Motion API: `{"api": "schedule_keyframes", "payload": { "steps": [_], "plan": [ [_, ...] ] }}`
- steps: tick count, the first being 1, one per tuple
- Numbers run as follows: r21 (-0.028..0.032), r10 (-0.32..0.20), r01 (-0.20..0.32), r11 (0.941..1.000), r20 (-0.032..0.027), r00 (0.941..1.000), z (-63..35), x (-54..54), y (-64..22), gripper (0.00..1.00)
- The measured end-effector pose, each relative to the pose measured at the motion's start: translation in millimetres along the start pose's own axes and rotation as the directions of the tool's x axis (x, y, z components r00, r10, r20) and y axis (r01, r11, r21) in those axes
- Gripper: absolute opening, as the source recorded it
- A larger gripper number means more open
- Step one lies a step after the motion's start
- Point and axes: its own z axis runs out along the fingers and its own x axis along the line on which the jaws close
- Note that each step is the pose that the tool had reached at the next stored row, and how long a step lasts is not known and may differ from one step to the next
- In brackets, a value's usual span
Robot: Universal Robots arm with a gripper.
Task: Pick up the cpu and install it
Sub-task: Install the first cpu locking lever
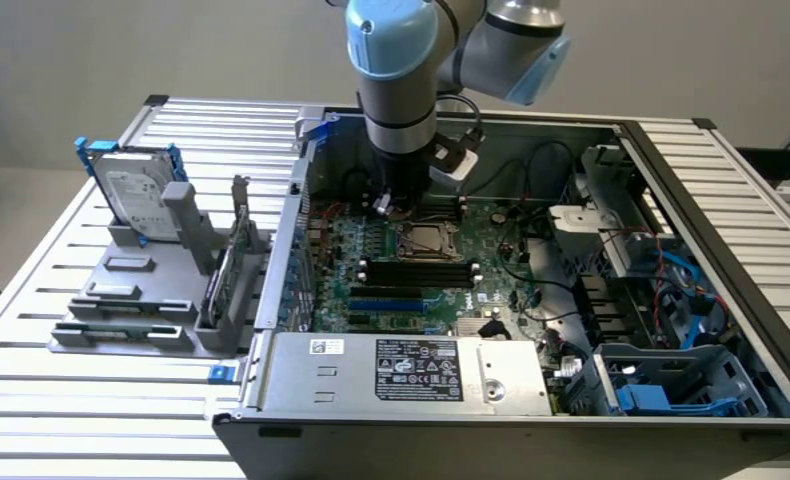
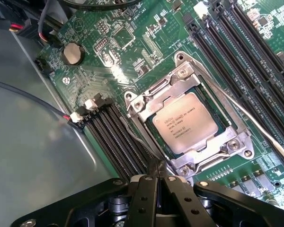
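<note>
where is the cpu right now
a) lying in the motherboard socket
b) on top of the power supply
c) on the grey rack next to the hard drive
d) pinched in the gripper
a: in the wrist view the cpu lies flat inside the metal socket frame on the green motherboard, while the gripper is shut with nothing between its fingers.

the exterior view sits high and well back, looking down at a slant over the table (image 1: 48,400), taking in the whole open case (image 1: 502,450) and the arm (image 1: 395,90) reaching into it. the wrist view hangs close above the motherboard (image 2: 113,61), looking down past the gripper (image 2: 157,177). both views share the socket (image 1: 429,240) (image 2: 146,101) and the black slots (image 1: 415,272) (image 2: 118,137) beside it.
</note>
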Motion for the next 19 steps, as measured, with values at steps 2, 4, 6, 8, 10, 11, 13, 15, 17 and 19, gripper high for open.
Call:
{"api": "schedule_keyframes", "payload": {
  "steps": [2, 4, 6, 8, 10, 11, 13, 15, 17, 19],
  "plan": [
    [-0.0007, 0.0, 0.0, 1.0, 0.0011, 1.0, 0.3, 0.4, 0.7, 0.11],
    [-0.0009, 0.001, 0.0, 1.0, 0.0025, 1.0, 0.3, 0.4, 0.8, 0.11],
    [-0.0001, 0.001, -0.001, 1.0, 0.0038, 1.0, 0.4, 0.5, 0.8, 0.11],
    [0.002, 0.002, -0.002, 1.0, 0.0059, 1.0, 0.4, 0.5, 0.8, 0.11],
    [0.0044, 0.003, -0.003, 1.0, 0.0084, 1.0, 0.4, 0.5, 0.8, 0.11],
    [0.0056, 0.003, -0.003, 1.0, 0.0098, 0.9999, 0.4, 0.6, 0.7, 0.11],
    [0.0072, 0.004, -0.004, 1.0, 0.0119, 0.9999, 0.5, 1.0, 0.4, 0.11],
    [0.0084, 0.004, -0.004, 1.0, 0.0135, 0.9999, 0.6, 1.5, 0.0, 0.11],
    [0.0093, 0.004, -0.005, 0.9999, 0.0146, 0.9999, 0.9, 2.1, -0.4, 0.11],
    [0.0098, 0.005, -0.005, 0.9999, 0.0154, 0.9999, 1.0, 2.5, -0.7, 0.11]
  ]
}}
